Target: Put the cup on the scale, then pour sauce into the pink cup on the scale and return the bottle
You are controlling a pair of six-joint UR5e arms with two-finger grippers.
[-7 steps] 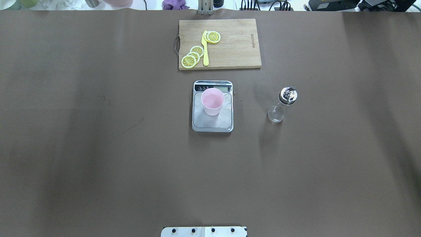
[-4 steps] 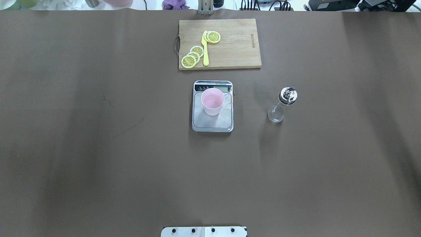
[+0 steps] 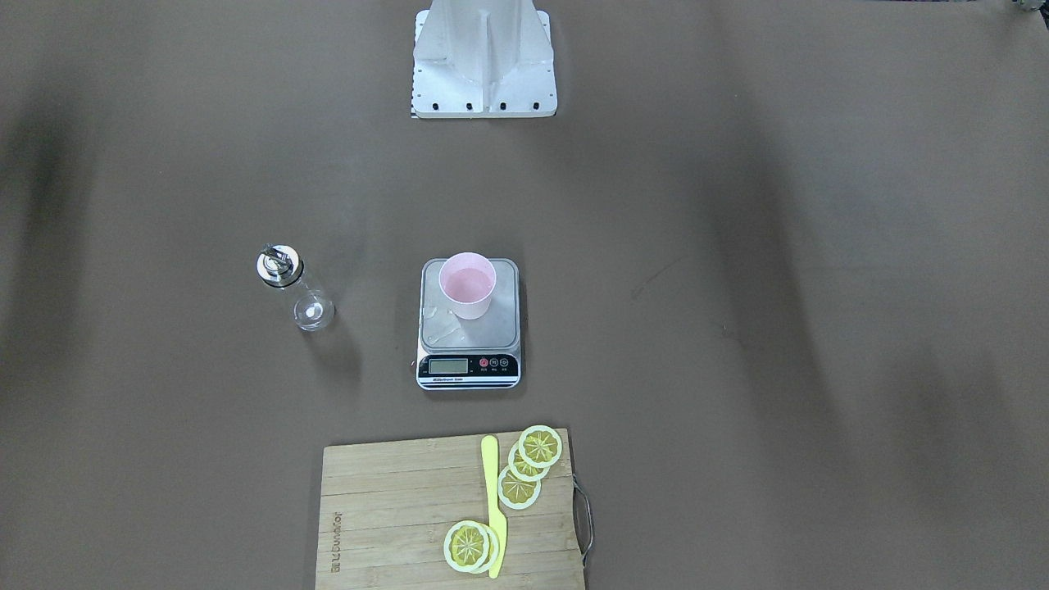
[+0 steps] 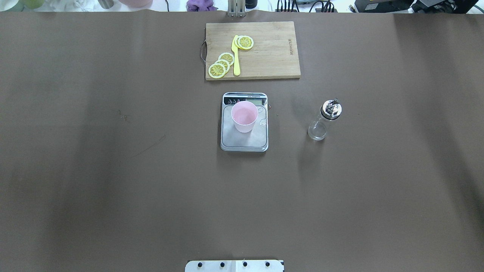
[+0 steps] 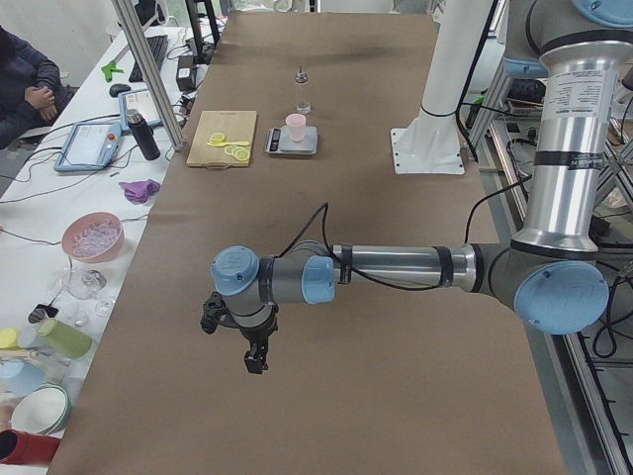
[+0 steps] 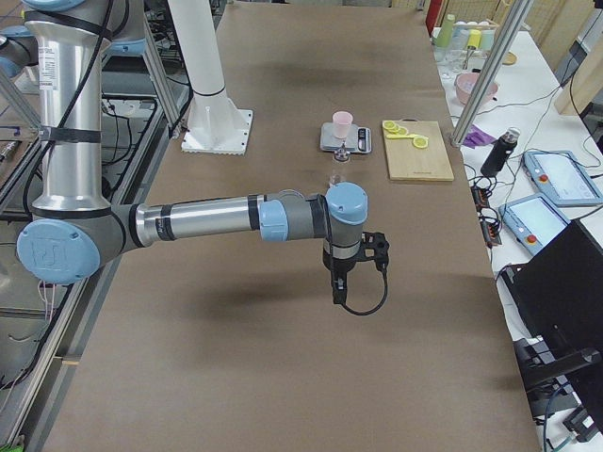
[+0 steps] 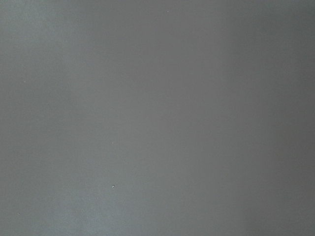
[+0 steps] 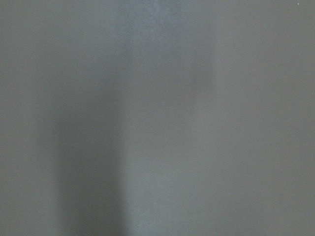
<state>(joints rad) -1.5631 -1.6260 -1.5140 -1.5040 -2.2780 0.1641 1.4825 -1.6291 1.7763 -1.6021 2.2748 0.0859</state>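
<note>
From the front, a tapered pale pink plastic cup stood on the steel platform of a rectangular scale, a clear glass bottle with a metal cap well apart on the matte brown table. Overhead, a wooden cutting board lay beyond the scale. Side views showed the left gripper and right gripper over the table, jaws too small to judge apart or together.

Bare table surrounds the bottle, well apart from scale and cutting board.
</note>
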